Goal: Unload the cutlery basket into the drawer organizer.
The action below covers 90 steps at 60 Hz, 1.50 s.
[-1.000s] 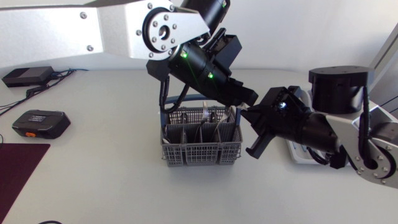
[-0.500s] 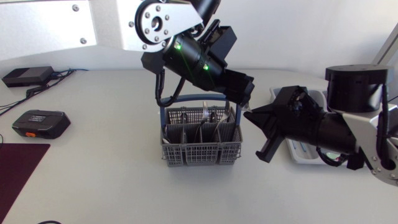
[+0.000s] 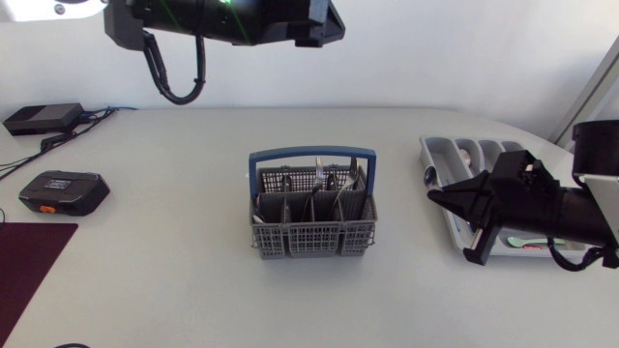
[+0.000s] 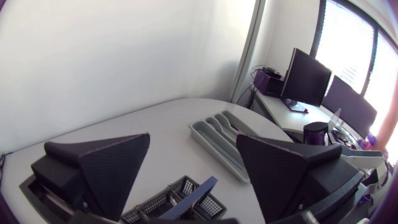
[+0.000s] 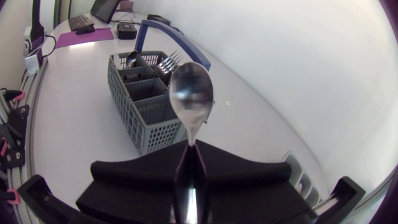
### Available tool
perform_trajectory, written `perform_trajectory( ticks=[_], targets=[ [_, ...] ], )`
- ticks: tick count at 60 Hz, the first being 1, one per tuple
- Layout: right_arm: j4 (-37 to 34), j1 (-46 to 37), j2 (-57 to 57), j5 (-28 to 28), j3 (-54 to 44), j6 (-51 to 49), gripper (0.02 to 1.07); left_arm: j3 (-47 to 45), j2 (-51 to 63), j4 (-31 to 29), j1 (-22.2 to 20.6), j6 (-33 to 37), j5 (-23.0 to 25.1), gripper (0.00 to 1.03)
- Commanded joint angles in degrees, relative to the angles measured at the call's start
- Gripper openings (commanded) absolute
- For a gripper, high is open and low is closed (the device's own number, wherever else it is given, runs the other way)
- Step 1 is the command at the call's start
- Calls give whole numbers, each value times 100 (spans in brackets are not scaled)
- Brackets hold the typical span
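Observation:
The grey cutlery basket [image 3: 312,220] with a blue handle stands mid-table, with forks and other cutlery in its rear pockets. The grey drawer organizer [image 3: 455,155] lies to its right. My right gripper [image 3: 440,197] hovers over the organizer's near part. In the right wrist view this gripper [image 5: 189,154] is shut on the handle of a metal spoon [image 5: 191,98], bowl pointing ahead. My left arm [image 3: 222,19] is raised high above the table's back. Its gripper [image 4: 193,171] is open and empty, with the basket [image 4: 180,200] below it and the organizer [image 4: 225,142] beyond.
A black box with an orange mark [image 3: 63,191] and a black device [image 3: 42,118] with cables lie at the left. A dark maroon mat [image 3: 29,261] covers the front left corner.
My left gripper opened and its arm rose up and away from the basket. My right arm drew back to the right with the spoon, from beside the basket to over the organizer.

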Motion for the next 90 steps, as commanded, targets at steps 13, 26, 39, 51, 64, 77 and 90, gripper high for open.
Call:
perform_trajectory(
  ticks=[13,26,39,51,64,77,90],
  targets=[
    [-1130,-1663,1082,-891,675,-2043,10,-522,-131,-65,346,29,-56,99],
    [-1754,-2419,2286,-909,1440,-3317,10,-874,-140,-179,320,372,-355,99],
    [-2712,-3122,3560,-575,2416,-4970,10,-1357,-184,-249,188,723,-504,99],
    [-3388,-3571,4492,-30,3242,-6024,10,-1665,-263,-346,12,952,-601,99],
    [-3134,-3676,5010,462,3400,-6552,10,-1876,-263,-355,-164,1075,-706,99],
    [-2615,-3676,5213,858,3189,-6798,10,-2034,-281,-460,-313,1207,-864,99],
    [-2202,-3720,5476,1271,3040,-7018,10,-2183,-281,-478,-445,1286,-961,99]
  ],
)
